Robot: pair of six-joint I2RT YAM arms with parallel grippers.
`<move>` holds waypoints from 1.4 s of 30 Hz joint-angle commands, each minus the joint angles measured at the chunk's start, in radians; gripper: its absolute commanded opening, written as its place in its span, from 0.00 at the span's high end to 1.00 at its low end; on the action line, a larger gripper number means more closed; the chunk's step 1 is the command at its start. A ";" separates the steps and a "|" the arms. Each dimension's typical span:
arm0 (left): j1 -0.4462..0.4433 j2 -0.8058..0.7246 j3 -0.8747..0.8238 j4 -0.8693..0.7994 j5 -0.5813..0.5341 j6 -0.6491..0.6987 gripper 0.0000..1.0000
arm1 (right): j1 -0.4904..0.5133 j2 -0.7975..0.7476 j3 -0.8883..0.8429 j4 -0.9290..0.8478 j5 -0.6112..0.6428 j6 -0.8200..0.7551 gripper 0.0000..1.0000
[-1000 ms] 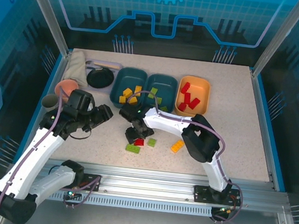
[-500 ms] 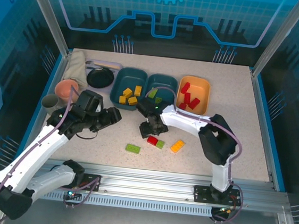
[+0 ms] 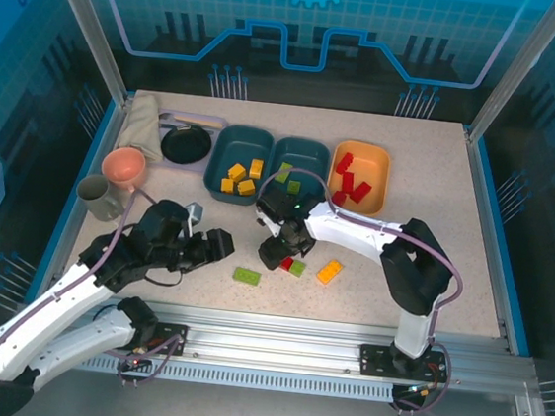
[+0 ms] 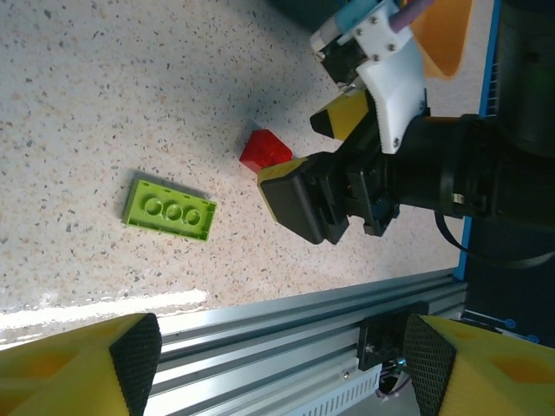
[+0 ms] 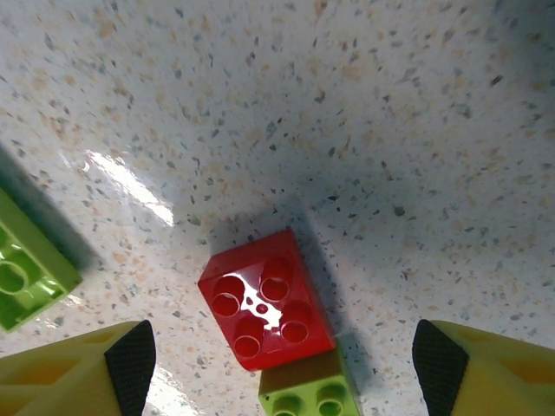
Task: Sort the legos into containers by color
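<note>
Top external view, worktop: four legos are recorded loose near the front edge. These are a long green brick, a red brick touching a small green brick, and an orange brick just beside them.

Binned stock:
- Yellow bricks are held in the left teal bin.
- Green bricks are held in the middle teal bin.
- Red bricks are held in the orange bin.

Right gripper: jaws are spread apart over the red brick, and nothing is clamped.

Left gripper: jaws are spread apart and empty, near the long green brick.

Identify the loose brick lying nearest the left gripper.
The long green brick; the red brick, small green brick and orange brick lie farther right, by the right gripper.
</note>
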 commanded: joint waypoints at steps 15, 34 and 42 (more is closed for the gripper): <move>-0.009 -0.005 -0.003 0.032 0.022 -0.040 0.22 | 0.048 0.131 0.076 -0.098 0.128 -0.015 0.53; -0.017 0.334 0.236 0.224 0.051 0.067 0.22 | -0.274 -0.209 0.147 -0.100 0.153 0.159 0.75; -0.009 0.668 0.494 0.323 0.086 0.143 0.21 | -0.562 -0.024 0.308 -0.044 0.128 0.254 0.73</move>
